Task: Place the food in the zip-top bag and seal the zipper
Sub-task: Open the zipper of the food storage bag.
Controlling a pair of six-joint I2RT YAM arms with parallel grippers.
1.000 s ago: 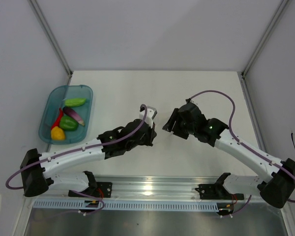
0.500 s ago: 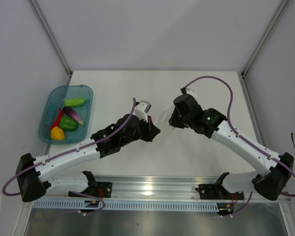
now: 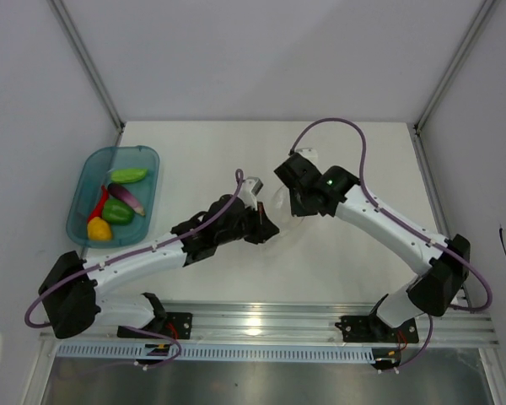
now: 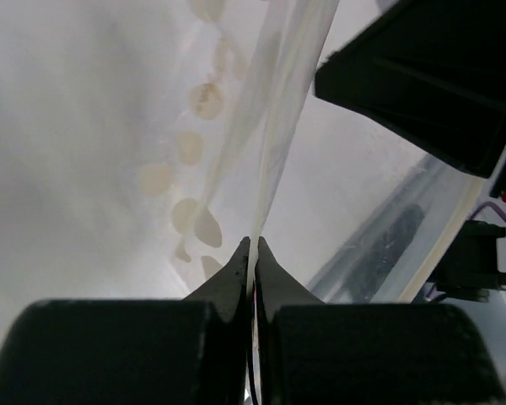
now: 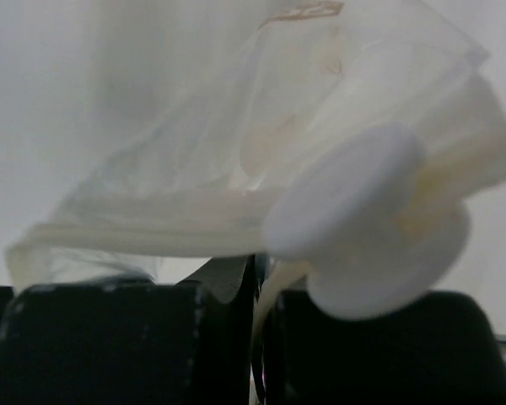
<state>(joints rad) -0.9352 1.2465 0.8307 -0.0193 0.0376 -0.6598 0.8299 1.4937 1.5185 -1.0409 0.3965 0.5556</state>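
Observation:
The clear zip-top bag [image 3: 278, 201] with white dots hangs between my two grippers at the table's middle. In the left wrist view my left gripper [image 4: 253, 245] is shut on the bag's [image 4: 270, 126] thin edge strip, which runs up from the jaws; I cannot tell whether that strip is the zipper. My right gripper [image 5: 257, 261] is shut on a crumpled part of the bag [image 5: 236, 152]. From above, the left gripper [image 3: 270, 228] and right gripper [image 3: 288, 202] stand close together. The food lies in the teal tray [image 3: 148, 156]: a green piece [image 3: 129, 175], eggplant [image 3: 126, 197], chili [image 3: 97, 205], yellow pepper [image 3: 99, 229].
The teal tray sits at the table's far left edge, well away from both grippers. White walls with metal posts close in the table at the back and sides. The right gripper's black body [image 4: 422, 84] looms close in the left wrist view.
My right gripper has swung left and away from me and closed on the bag. The left arm, still shut on the bag, has shifted slightly right.

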